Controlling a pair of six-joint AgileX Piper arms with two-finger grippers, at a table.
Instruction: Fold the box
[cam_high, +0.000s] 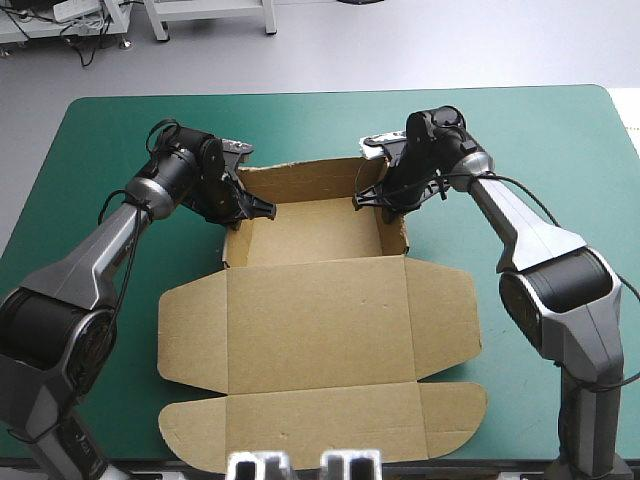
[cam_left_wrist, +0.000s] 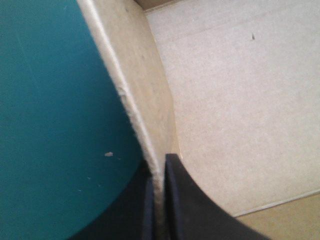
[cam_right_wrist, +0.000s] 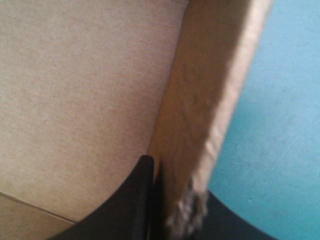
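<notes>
The box (cam_high: 318, 300) lies at the middle of the teal-green cover (cam_high: 520, 130). Its open tray (cam_high: 315, 235) is toward the cover's far edge with walls raised, and the lid (cam_high: 320, 340) and flaps lie flat toward the near edge. One finger of each gripper reaches inside the tray. The left gripper (cam_high: 250, 208) is all but closed, pinching the left wall (cam_left_wrist: 145, 100). The right gripper (cam_high: 375, 198) is opening astride the right wall (cam_right_wrist: 200, 110).

A blurring wall of the brown cardboard box (cam_right_wrist: 200, 110) is hiding most of one finger on the right black-fingered tool (cam_right_wrist: 159, 175).
</notes>
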